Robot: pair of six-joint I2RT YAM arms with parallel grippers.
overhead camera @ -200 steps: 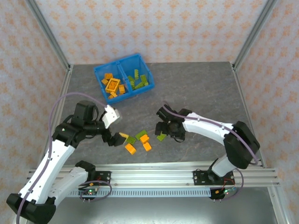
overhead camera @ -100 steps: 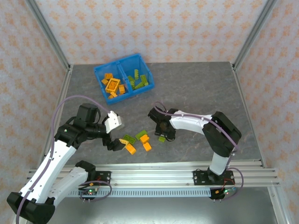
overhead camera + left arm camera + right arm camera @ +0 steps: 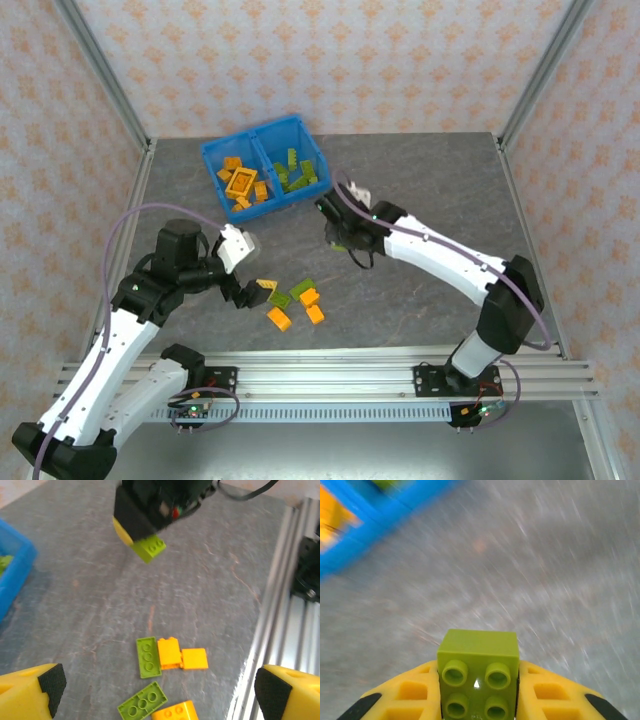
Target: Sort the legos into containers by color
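Right gripper, centre frame, is clamped on a lime-green four-stud plastic brick. Advise release squarely above the green-filled compartment of the bright blue plastic bin, upper left. Left gripper hangs spread beside loose bricks.

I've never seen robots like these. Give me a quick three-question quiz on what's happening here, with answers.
1. True or false: the right gripper holds an orange brick.
2. In the top view, which compartment of the blue bin holds green bricks? A left, B right.
3. How many loose bricks lie on the table?
Key: 1 false, it grips a green brick; 2 B; 3 five.
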